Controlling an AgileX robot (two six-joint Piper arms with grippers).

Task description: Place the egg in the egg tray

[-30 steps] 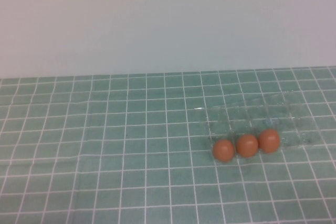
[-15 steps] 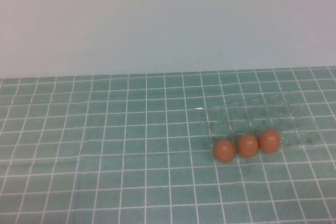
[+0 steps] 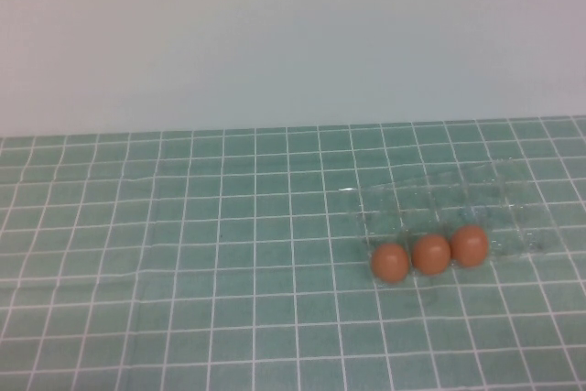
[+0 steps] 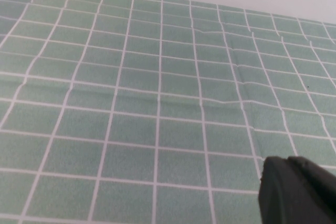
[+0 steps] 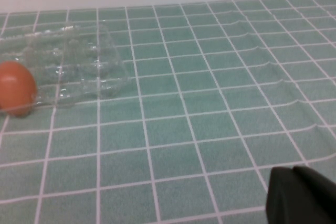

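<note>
Three orange-brown eggs (image 3: 390, 262), (image 3: 431, 254), (image 3: 470, 245) lie in a row along the near edge of the clear egg tray (image 3: 458, 199) at the right of the table. I cannot tell whether they sit in cups. One egg (image 5: 16, 94) and the tray (image 5: 79, 61) also show in the right wrist view. My right gripper (image 5: 293, 172) is a dark block high above the cloth, well away from the tray, fingers together and empty. My left gripper (image 4: 286, 162) is also shut and empty over bare cloth. Neither arm shows in the high view.
A green cloth with a white grid (image 3: 183, 254) covers the table, slightly wrinkled. A plain white wall (image 3: 275, 34) stands behind the far edge.
</note>
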